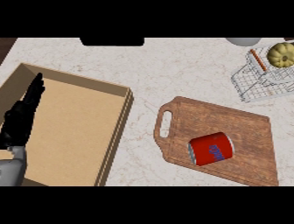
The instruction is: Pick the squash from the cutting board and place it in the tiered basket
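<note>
The yellow squash (283, 54) rests in the upper tier of the white wire tiered basket (266, 85) at the far right of the counter. The brown wooden cutting board (246, 127) lies right of centre and holds only a red can (211, 149) lying on its side. My left hand (22, 116) shows at the left, over the cardboard box, fingers straight and pointing away, holding nothing. My right hand does not appear in the view.
A large open cardboard box (117, 127) takes up the left of the counter. An orange stick-like item (259, 60) lies in the basket beside the squash. A grey rounded object (243, 41) and a dark object (112, 41) sit at the far edge.
</note>
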### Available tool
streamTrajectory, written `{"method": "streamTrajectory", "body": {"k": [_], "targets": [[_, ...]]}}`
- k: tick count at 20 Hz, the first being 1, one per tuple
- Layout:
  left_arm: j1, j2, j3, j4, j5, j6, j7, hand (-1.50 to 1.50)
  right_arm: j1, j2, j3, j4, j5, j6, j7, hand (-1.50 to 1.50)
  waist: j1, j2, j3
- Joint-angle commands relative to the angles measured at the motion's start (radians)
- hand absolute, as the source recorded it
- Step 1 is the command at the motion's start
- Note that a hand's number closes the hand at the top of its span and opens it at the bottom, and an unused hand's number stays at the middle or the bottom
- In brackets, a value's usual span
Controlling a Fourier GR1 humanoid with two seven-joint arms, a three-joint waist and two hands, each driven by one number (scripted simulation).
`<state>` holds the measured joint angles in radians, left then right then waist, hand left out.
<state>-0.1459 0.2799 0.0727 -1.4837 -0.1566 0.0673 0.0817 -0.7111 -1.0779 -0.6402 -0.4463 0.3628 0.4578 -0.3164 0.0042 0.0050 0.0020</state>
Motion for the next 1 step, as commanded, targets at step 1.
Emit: {"method": "streamTrajectory", "body": {"k": [1], "targets": [[0.006, -0.024, -0.006, 0.027, -0.012, 0.016, -0.028, 0.0, 0.107, -0.069, -0.064, 0.112, -0.039, 0.052, -0.166, -1.5, 0.001, 0.005, 0.002]]}}
